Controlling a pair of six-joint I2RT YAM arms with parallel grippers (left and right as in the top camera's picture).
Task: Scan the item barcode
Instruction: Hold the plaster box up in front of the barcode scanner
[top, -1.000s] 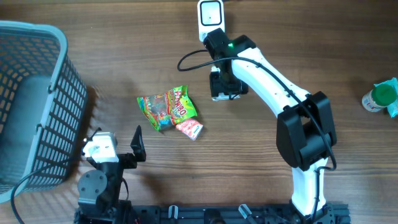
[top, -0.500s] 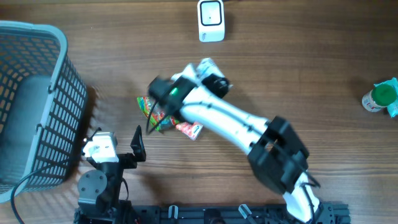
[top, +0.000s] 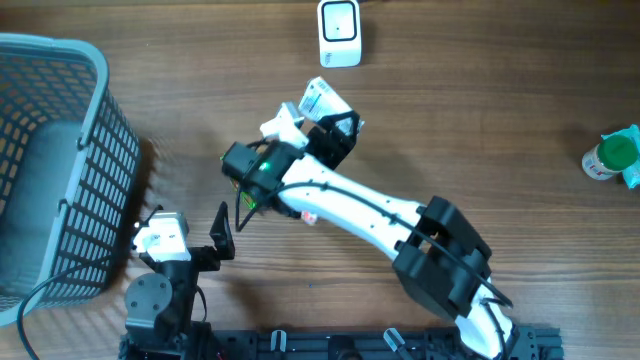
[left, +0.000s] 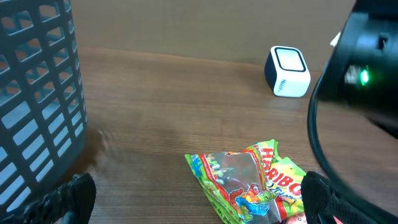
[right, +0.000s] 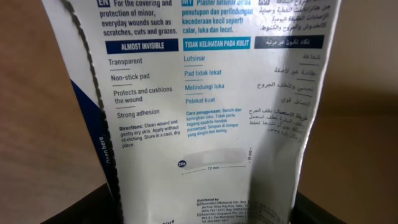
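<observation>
Plaster packet (top: 320, 98): held off the table (top: 500, 80) by the right gripper (top: 328, 122), whose jaws pinch the packet's lower end. In the right wrist view the packet (right: 205, 93) fills the frame, printed back side toward the camera; text in several languages and a strip drawing are readable. No barcode shows in that view. Dark fingers (right: 106, 202) show at the bottom corners, one on each side of the packet.

Scanner (top: 340, 33): white, upright at the far edge of the table. The packet sits nearer than it and slightly left, apart from it.

Candy bag (left: 249, 183): flat on the table, nearer than the packet, mostly under the right arm in the overhead view.

Left gripper (left: 193, 208): jaws spread wide, nothing between them, raised above the table at the near left, facing the candy bag.

Basket (top: 60, 160): grey, far left. Green bottle (top: 612, 155): far right edge, right beside a light-blue packet.
</observation>
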